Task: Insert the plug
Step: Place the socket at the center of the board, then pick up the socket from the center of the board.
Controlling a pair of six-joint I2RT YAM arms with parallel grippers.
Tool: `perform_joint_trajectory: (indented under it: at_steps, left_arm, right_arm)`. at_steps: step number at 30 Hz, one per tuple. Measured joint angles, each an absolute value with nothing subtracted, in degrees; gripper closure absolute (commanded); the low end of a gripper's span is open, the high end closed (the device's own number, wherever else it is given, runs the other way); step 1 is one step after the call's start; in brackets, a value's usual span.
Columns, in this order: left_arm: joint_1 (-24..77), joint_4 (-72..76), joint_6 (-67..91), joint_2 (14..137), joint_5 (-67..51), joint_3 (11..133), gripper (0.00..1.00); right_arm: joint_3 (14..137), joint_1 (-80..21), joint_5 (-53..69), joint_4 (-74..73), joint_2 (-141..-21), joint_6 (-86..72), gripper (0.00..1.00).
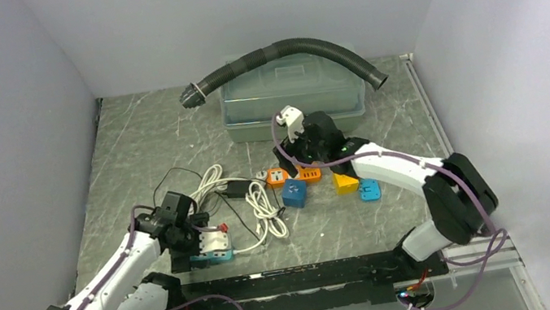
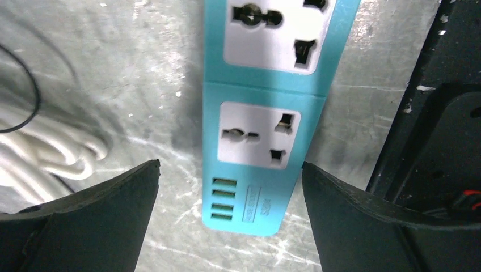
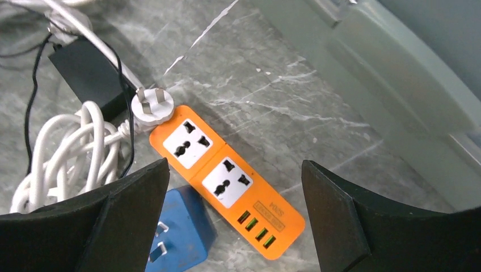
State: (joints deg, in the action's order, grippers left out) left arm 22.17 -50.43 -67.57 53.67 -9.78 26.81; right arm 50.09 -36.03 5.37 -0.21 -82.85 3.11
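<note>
1. Right gripper (image 3: 235, 164): fingers spread wide, nothing held. The orange power strip (image 3: 227, 181) lies below and between them.
2. The white plug (image 3: 153, 106) lies on the table ahead of the fingers, offset toward the left finger. It touches the far end of the orange strip, with its pins showing.
3. Handling (judged): the plug is a small, light, rigid moulding with smooth sides, so it may slip or twist. Its white cable (image 3: 62, 153), coiled beyond the left finger, will probably drag and resist turning.
4. Grip point: close across the round body. Do not grip the pins or the cable.
5. Left gripper (image 2: 230, 170): fingers open and empty, straddling the teal power strip (image 2: 261, 113), whose sockets lie ahead of the fingertips.
</note>
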Motion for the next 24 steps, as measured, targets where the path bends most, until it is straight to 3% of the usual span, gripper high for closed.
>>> perform_joint_trajectory:
  at_steps: [16, 24]
  left_arm:
    - [21.8, -53.4, -50.0, 50.9, -17.0, 54.0, 0.00]
    - [21.5, -53.0, -41.7, 52.4, -18.9, 58.6, 0.00]
  right_arm:
    - [59.7, -36.1, 21.1, -8.7, -98.3, 17.7, 0.12]
    - [63.5, -36.6, 22.2, -13.3, -102.7, 22.0, 0.22]
